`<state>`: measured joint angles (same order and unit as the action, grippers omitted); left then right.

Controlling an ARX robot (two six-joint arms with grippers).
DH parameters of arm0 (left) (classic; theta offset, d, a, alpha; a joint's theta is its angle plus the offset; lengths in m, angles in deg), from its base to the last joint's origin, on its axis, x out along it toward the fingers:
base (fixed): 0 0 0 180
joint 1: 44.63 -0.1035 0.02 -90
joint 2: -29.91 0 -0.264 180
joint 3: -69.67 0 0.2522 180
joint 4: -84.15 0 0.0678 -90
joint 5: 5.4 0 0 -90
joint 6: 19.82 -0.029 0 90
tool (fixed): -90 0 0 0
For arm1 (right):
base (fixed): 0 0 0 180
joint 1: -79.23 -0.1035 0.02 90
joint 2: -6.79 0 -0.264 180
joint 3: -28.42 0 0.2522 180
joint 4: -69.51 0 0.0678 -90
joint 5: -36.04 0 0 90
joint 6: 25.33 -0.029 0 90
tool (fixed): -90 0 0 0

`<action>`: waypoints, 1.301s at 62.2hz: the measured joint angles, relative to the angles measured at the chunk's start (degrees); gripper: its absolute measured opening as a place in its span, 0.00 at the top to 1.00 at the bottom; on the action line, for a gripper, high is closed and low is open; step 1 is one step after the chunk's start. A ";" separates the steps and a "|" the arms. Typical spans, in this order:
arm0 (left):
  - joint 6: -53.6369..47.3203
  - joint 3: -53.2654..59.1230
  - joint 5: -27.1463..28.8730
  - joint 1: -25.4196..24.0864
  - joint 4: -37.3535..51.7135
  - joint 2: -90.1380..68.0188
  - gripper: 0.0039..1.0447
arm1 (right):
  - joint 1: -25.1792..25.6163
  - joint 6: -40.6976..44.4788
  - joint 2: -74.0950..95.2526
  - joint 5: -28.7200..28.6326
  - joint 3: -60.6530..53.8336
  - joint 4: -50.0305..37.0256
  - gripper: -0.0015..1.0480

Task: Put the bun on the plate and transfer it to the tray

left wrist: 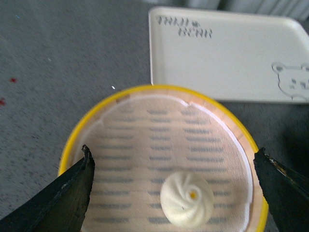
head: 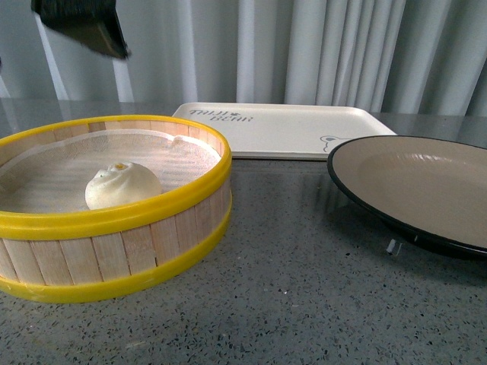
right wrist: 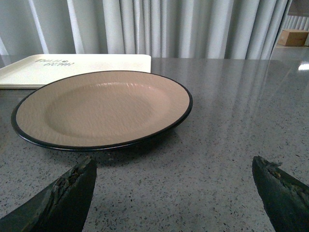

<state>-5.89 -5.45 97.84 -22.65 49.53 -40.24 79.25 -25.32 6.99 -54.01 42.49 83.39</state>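
Zero steps are completed: the bun [head: 122, 185] is found in the basket [head: 114, 243], plate [head: 426, 182] bare, left claw [left wrist: 172, 152] and right claw [right wrist: 174, 162] spread.

One bun [head: 122, 185], one plate [head: 426, 182], one tray [head: 281, 129], one steamer basket [head: 114, 217]

tray [left wrist: 222, 58]: printed lettering [left wrist: 184, 26], two lines; lower reads "BEAR", upper too blurred to read.

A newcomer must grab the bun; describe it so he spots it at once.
Find the round yellow-rimmed steamer basket on the left, in front of the cream tray. Inside sits the bun: the only small white pleated dome, orange dot on top.
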 joint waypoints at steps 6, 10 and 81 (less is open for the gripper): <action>0.55 0.57 -1.09 1.22 -2.73 -1.11 0.06 | 0.00 0.00 0.00 0.00 0.00 0.00 0.08; 0.90 1.25 -1.44 1.73 -2.32 -1.49 0.06 | 0.00 -0.02 0.00 0.00 0.00 0.00 0.08; -2.91 -1.20 3.63 5.84 0.61 -13.09 0.06 | 0.00 0.00 0.00 0.00 0.00 0.00 0.08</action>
<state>-8.80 -6.66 101.46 -16.81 50.14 -53.33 79.25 -25.32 6.99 -54.01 42.49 83.39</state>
